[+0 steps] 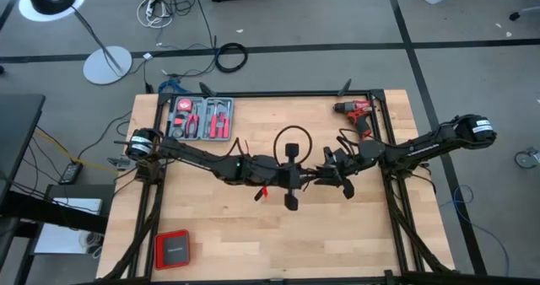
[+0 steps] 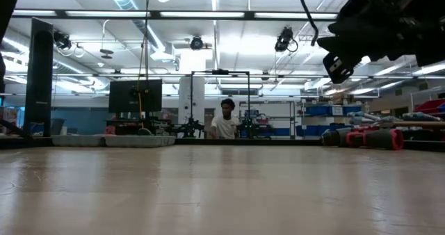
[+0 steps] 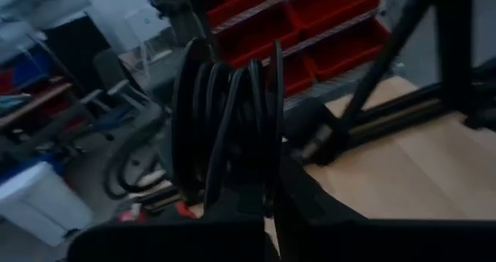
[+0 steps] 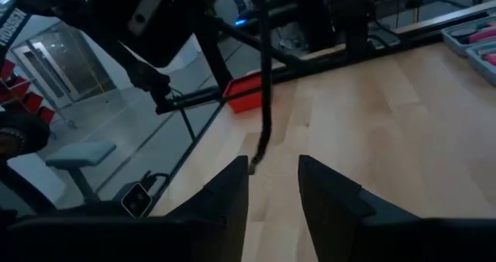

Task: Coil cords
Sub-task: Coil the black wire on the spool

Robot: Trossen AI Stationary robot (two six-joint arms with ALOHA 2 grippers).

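Wooden surface (image 1: 253, 234) in a big workshop.
I see my left tool (image 1: 289, 174) clamped on the coiled cord (image 3: 232, 130); my right tool (image 4: 273, 186) is right beside it, part open, holding nothing.

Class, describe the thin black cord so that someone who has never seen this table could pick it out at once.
Start at the wooden table and go to its middle, where the two dark arms meet. The thin black cord stands there as a round loop, gripped in the shut left tool. Unlike the thicker black cable ring on the floor beyond the table, it is slender and held up off the wood.
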